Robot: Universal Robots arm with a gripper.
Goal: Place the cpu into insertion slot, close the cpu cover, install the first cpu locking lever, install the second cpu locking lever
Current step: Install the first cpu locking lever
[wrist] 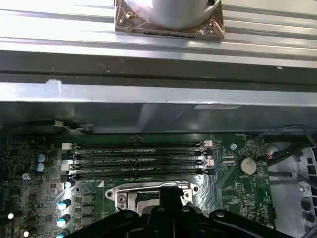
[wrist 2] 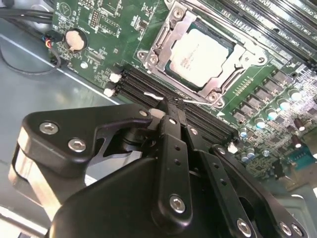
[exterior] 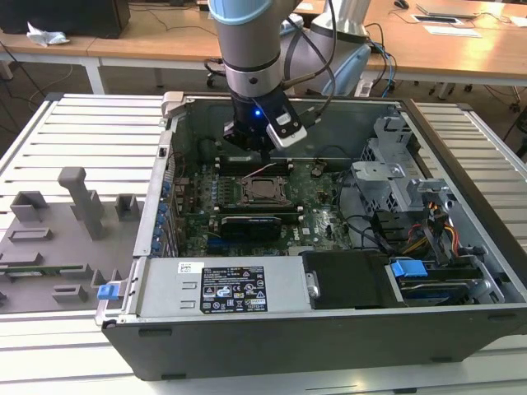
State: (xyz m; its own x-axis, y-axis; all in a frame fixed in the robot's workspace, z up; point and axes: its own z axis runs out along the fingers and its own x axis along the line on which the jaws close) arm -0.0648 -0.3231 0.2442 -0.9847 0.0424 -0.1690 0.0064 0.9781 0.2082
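The cpu [wrist 2: 200, 53] lies silver face up in the insertion slot [exterior: 265, 190] on the green motherboard inside the open computer case. The cpu cover [wrist 2: 166, 37], a silver frame, lies flat around it. A thin wire locking lever [wrist 2: 198, 102] slants up from the socket's edge nearest the gripper. My gripper [wrist 2: 171, 105] hangs just over that edge, its black fingers [wrist 2: 173, 148] shut together and their tips at the lever wire. They don't pinch the wire. In the exterior view the gripper [exterior: 257, 160] is low in the case, just behind the socket. The first wrist view has the gripper [wrist: 171, 191] over the socket frame [wrist: 124, 198].
Long black memory slots [wrist: 138, 159] lie beside the socket, with a coin battery [wrist 2: 75, 39] past them. A power supply [exterior: 235, 288] fills the case front, and a drive cage [exterior: 395, 177] with cables stands at the exterior view's right. A grey fixture tray [exterior: 58, 239] sits outside, left.
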